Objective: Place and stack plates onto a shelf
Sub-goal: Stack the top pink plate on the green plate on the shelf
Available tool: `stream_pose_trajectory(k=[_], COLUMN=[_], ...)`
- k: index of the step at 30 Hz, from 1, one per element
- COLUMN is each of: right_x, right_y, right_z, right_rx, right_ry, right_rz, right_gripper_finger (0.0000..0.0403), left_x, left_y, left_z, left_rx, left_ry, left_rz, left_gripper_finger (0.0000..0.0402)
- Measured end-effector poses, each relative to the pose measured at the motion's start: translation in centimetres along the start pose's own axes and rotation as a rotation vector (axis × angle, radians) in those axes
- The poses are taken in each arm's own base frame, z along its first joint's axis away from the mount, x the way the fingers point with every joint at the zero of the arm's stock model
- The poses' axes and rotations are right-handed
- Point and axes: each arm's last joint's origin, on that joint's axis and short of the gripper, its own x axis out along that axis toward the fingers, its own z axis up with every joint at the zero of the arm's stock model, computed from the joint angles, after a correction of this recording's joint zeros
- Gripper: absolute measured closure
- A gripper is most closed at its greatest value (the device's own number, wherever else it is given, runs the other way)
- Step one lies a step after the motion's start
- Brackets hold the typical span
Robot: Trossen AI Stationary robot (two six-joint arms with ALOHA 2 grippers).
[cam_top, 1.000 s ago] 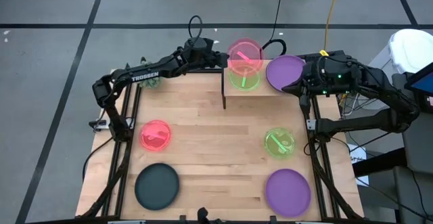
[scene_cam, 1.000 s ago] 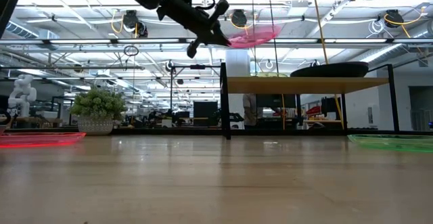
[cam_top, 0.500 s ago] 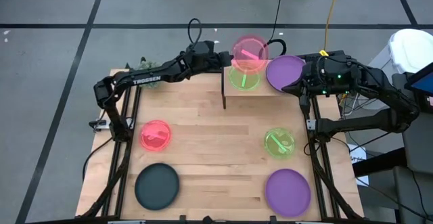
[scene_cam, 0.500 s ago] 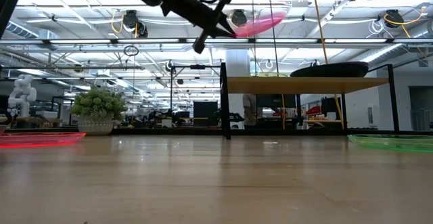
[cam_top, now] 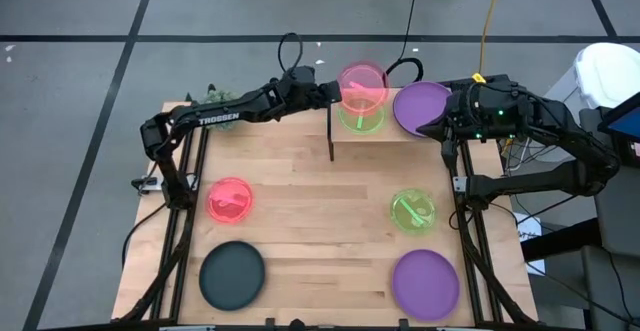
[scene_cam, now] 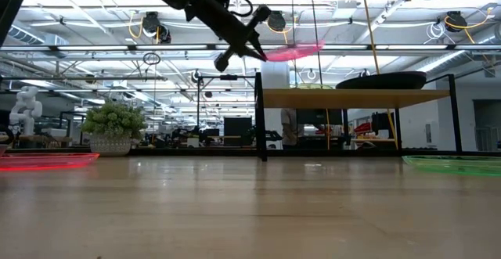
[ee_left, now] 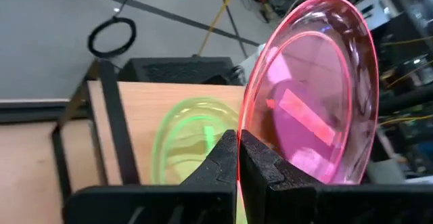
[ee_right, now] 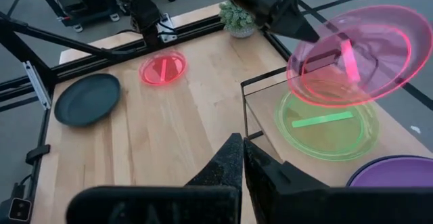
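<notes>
While the left end effector (cam_top: 335, 91) hung above the shelf (cam_top: 385, 136), its fingers were pinched shut on the rim of a pink-red plate (cam_top: 363, 84), which it held tilted in the air. Directly beneath that held plate, a neon green plate (cam_top: 361, 117) lay flat on the shelf top, and just beyond it, away from the left end effector, a purple plate (cam_top: 421, 106) also rested on the shelf.

Beside that purple plate, the right end effector (cam_top: 447, 128) waited at the shelf's outer edge, its fingers closed together with nothing between them.

Well apart from both end effectors, four more plates lay on the desk (cam_top: 320, 211): a second pink-red plate (cam_top: 230, 199) and a dark teal plate (cam_top: 232, 275) on the left arm's side, a second green plate (cam_top: 412, 211) and a second purple plate (cam_top: 425, 283) on the right arm's side. A small spiky plant (scene_cam: 113, 127) stood at the desk's far corner, behind the left arm.
</notes>
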Motion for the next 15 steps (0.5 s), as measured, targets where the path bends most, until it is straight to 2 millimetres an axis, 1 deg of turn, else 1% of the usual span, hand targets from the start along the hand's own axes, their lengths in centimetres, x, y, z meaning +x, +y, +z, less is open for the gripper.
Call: stream_pose_trajectory(k=[6,15], right_x=[0.0,0.0], right_y=[0.01,0.01], right_z=[0.0,0.0], right_rx=[0.02,0.026], right_ry=[0.0,0.0], right_rz=[0.001,0.001], right_gripper_finger=[0.0403,0.0403], left_x=[0.54,0.56], left_y=[0.32,0.09], left_z=[-0.34,-0.88], left_rx=[0.083,0.294], left_ry=[-0.002,0.005], left_rz=[0.021,0.024], left_gripper_finger=[0.0401,0.0401])
